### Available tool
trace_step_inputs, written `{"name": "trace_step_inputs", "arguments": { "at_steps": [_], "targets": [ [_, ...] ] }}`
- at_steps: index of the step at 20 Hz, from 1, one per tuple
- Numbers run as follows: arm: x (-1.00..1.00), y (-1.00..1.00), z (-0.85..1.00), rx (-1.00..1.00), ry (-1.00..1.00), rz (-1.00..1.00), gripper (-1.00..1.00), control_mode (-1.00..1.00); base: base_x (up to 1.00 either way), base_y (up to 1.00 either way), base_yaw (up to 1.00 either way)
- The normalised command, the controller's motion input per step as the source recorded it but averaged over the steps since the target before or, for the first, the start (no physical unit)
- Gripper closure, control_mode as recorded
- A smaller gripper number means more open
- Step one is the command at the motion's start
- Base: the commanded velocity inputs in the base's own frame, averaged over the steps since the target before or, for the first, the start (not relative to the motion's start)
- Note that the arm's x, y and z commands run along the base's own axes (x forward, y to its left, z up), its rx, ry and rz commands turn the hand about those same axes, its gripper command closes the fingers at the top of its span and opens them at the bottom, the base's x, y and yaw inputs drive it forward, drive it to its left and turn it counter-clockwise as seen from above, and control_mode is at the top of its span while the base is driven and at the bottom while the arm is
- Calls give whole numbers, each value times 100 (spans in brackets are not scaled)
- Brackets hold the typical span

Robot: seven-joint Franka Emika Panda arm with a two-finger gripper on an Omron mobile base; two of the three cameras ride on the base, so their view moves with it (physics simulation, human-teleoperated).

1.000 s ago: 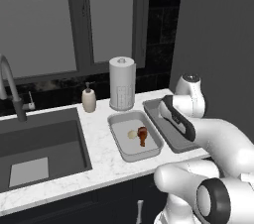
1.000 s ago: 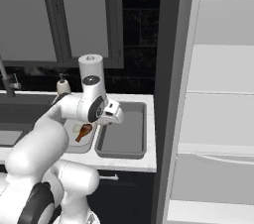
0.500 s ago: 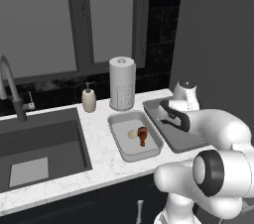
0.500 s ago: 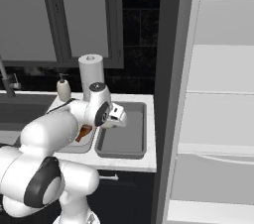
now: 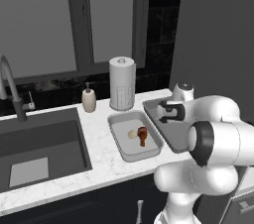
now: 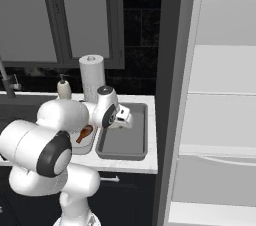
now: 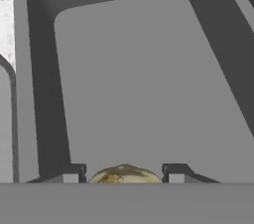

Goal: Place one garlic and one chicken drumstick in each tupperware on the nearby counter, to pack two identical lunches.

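Observation:
Two grey tupperware trays lie side by side on the white counter (image 5: pixel 99 141). The left tupperware (image 5: pixel 117 144) holds one garlic (image 5: pixel 132 134) and a brown chicken drumstick (image 5: pixel 142 136), which is also in the right base view (image 6: pixel 84 133). My gripper (image 5: pixel 162 112) hangs low over the right tupperware (image 5: pixel 172 138), whose floor (image 7: pixel 144 84) is bare. A second garlic (image 7: pixel 125 174) sits between my fingertips (image 7: pixel 70 173), so the gripper (image 7: pixel 124 176) is shut on it. From the right base, the gripper (image 6: pixel 125 119) is above that tray's (image 6: pixel 125 144) far half.
A paper-towel roll (image 5: pixel 122 83) stands just behind the trays, with a soap dispenser (image 5: pixel 89 100) to its left. The dark sink (image 5: pixel 39 148) and faucet (image 5: pixel 10 86) lie further left. White fridge shelves (image 6: pixel 220 120) rise right of the counter's end.
The hand has sunk lower and shifted right over the right tupperware while the arm folded in. The garlic stays gripped; the left tray's contents have not moved.

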Motion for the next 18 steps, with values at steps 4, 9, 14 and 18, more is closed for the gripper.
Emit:
{"name": "trace_step_inputs", "arguments": {
  "at_steps": [4, 9, 14, 18],
  "targets": [
    [34, 0, -21, 0, 0, 0, 100, -100, 0, 0, 0],
    [25, 0, -37, 0, -5, 0, -100, -100, 0, 0, 0],
    [8, -10, -6, 0, -5, 0, -100, -100, 0, 0, 0],
    [-14, 0, 75, 0, -13, 3, -100, -100, 0, 0, 0]
  ]
}}
